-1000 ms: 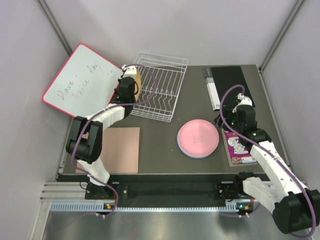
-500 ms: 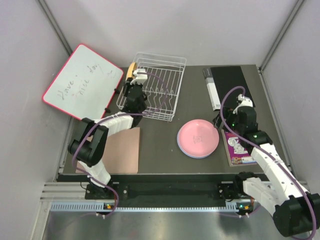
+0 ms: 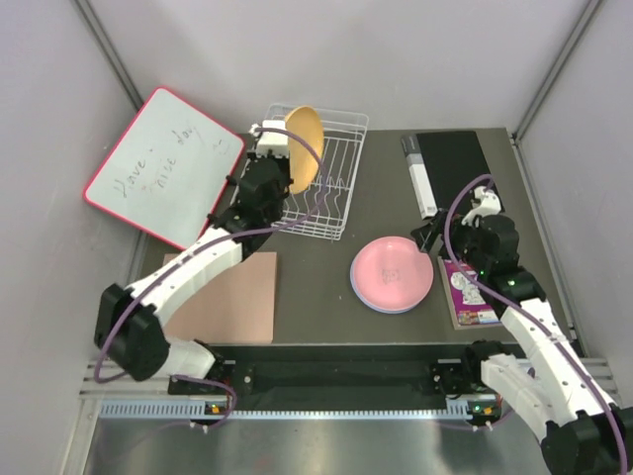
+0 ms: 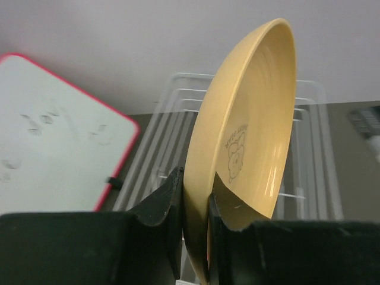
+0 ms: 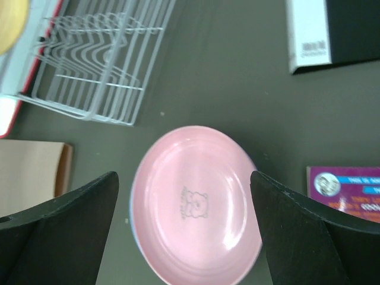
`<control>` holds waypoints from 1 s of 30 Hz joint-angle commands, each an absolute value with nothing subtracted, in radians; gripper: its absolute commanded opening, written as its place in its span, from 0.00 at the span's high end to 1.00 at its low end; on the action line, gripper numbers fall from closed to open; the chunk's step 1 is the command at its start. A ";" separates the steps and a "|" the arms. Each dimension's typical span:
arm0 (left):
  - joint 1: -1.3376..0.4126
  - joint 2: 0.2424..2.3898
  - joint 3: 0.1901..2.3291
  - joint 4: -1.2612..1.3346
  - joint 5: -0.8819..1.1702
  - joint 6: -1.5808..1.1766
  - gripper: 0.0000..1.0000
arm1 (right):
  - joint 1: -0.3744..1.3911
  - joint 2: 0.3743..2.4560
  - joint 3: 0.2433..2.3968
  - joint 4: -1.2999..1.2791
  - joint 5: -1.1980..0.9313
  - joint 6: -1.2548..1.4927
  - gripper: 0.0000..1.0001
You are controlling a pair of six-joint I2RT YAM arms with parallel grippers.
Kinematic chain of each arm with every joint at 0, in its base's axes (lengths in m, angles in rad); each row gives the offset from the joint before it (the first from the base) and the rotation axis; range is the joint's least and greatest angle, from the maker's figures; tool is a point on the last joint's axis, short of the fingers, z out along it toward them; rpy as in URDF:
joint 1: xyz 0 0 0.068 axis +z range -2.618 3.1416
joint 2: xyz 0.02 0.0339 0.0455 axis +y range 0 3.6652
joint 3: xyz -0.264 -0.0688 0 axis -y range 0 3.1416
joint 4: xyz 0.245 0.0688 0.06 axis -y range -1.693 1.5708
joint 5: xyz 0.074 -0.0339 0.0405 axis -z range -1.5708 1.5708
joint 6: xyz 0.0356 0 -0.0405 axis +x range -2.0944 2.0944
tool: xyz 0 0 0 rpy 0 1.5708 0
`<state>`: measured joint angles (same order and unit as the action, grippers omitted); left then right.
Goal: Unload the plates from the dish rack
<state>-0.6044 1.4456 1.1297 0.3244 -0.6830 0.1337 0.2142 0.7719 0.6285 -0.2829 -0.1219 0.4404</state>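
The dark tabletop carries everything. A red-framed whiteboard leans at the far left, to the left of the left jaws. The white wire dish rack sits just beyond and below those jaws, and no plate shows in its slots.

The left arm is stretched long and diagonal from its near-left base, with its wrist raised at the rack's near-left corner. The right arm rises from the near-right base, bends at the elbow, and tips its wrist down and inward.

A tan mat lies flat under the left forearm, well to the near side of the left jaws.

The left jaws are pinched tight on the lower rim of the orange-yellow plate. The plate stands on edge above them, lifted over the rack's left side.

The right jaws are spread wide and hold nothing. In the right wrist view the pink plate lies flat on the tabletop below the gap between them. A light-blue edge shows under it.

A purple booklet lies just to the right of the right jaws.
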 commanded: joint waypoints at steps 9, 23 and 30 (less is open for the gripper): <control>-0.610 1.301 0.983 0.090 0.060 -0.566 1.00 | 0.224 0.894 0.612 0.130 -0.406 0.584 0.10; -0.664 1.302 0.942 0.187 0.202 -0.640 1.00 | 0.238 1.025 0.581 0.252 -0.479 0.611 0.35; -0.667 1.308 0.910 0.275 0.294 -0.646 1.00 | 0.241 1.028 0.543 0.265 -0.503 0.606 1.00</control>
<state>-0.6632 1.3209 0.9157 0.1223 0.2020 -0.6201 0.2268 1.0412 0.5640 0.2085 -0.4812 0.6090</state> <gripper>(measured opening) 0.210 0.190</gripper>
